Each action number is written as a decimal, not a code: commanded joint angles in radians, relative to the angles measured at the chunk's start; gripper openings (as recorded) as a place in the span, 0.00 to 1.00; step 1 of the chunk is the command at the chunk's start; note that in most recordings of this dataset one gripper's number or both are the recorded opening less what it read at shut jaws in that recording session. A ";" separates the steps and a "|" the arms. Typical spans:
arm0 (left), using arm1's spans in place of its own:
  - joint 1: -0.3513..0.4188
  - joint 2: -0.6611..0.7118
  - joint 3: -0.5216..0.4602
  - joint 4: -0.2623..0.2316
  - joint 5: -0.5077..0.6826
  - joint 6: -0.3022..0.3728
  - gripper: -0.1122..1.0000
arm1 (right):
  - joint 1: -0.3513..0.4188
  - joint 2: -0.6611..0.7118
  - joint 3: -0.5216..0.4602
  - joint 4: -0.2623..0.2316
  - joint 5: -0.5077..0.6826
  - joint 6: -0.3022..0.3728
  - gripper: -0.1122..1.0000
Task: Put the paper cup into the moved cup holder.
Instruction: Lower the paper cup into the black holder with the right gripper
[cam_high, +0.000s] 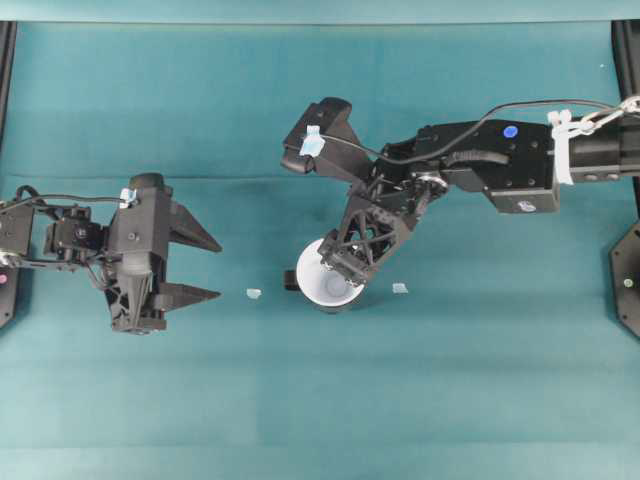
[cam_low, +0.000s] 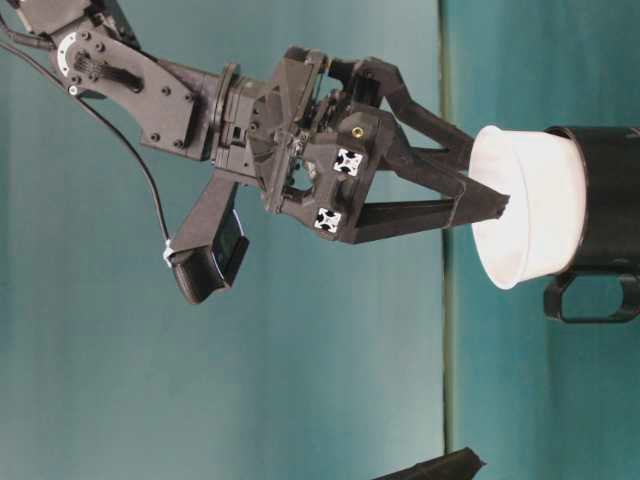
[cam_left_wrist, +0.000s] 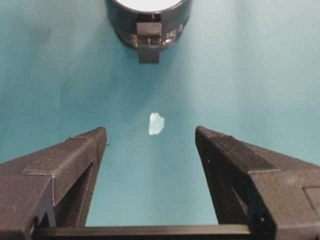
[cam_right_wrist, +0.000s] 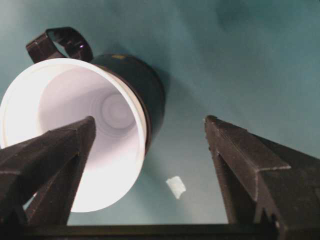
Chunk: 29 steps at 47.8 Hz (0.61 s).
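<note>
The left gripper (cam_high: 205, 267) rests at the left with its jaws spread wide and nothing between them. Near the middle, the cup (cam_high: 322, 283) sits inside the holder (cam_right_wrist: 142, 89) on the cloth (cam_high: 450, 380). The right gripper (cam_high: 345, 270) hovers over the cup's rim, jaws wide apart, gripping nothing

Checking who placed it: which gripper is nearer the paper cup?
Right. The right gripper hangs open over the paper cup in the cup holder; the left gripper sits open, well off to its left.
</note>
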 joint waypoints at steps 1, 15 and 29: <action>-0.002 -0.005 -0.017 0.002 -0.003 -0.002 0.78 | 0.003 -0.021 -0.012 -0.002 -0.006 0.005 0.86; -0.002 -0.006 -0.017 0.002 -0.003 -0.002 0.78 | 0.005 -0.023 -0.014 -0.002 -0.008 0.009 0.86; -0.002 -0.005 -0.017 0.002 -0.003 -0.002 0.78 | 0.003 -0.057 -0.012 -0.003 -0.008 0.011 0.86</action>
